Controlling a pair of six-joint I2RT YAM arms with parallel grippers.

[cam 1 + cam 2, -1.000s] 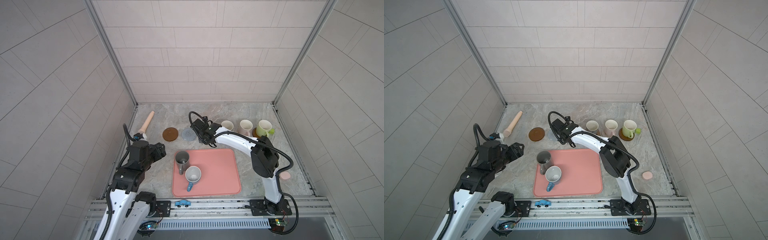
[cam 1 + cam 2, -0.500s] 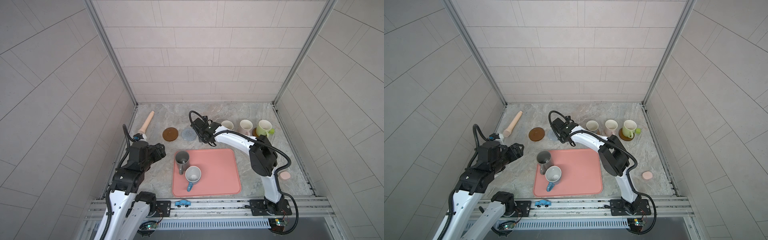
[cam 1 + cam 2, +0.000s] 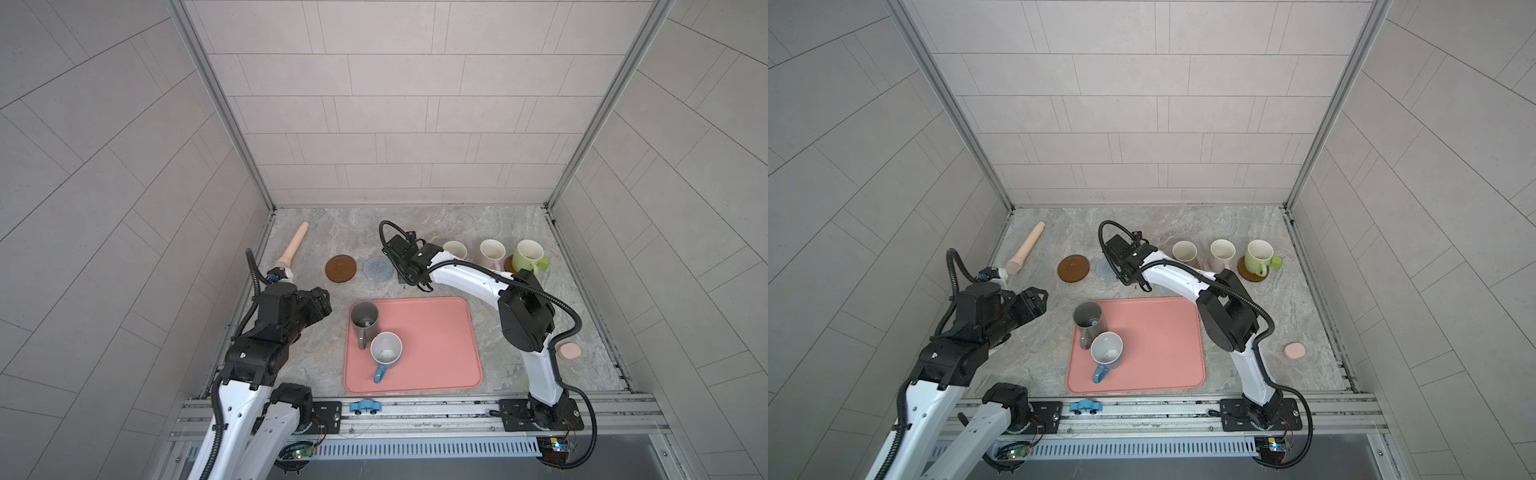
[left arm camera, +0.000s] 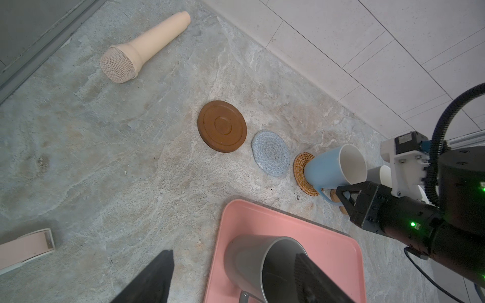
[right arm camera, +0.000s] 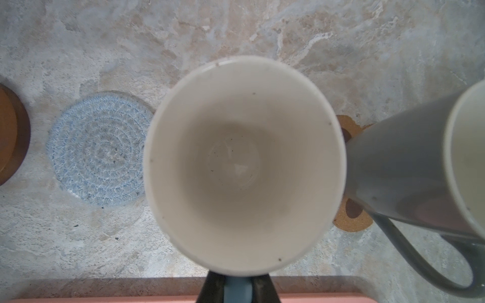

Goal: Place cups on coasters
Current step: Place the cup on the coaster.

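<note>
Across the last second the scene barely changes: the right arm settles a touch lower and otherwise holds, and the left arm does not move. The right gripper (image 5: 237,288) is clamped tight on the handle of the light blue ceramic mug (image 4: 330,168). The mug's base meets the tan rattan round coaster (image 4: 299,170), between the grey-blue crochet round coaster (image 4: 270,153) and the grey mug (image 5: 393,162); whether it rests fully cannot be told. The stillness suggests that the lowering is done and letting go is due. The left gripper (image 4: 233,254) stands wide and empty, near the tall dark grey mug (image 3: 363,318). That mug waits on the large pink tray (image 3: 432,332) with the pale grey mug with blue handle (image 3: 386,351). The grey-blue crochet round coaster and the brown wooden disc (image 4: 221,126) lie bare.
</note>
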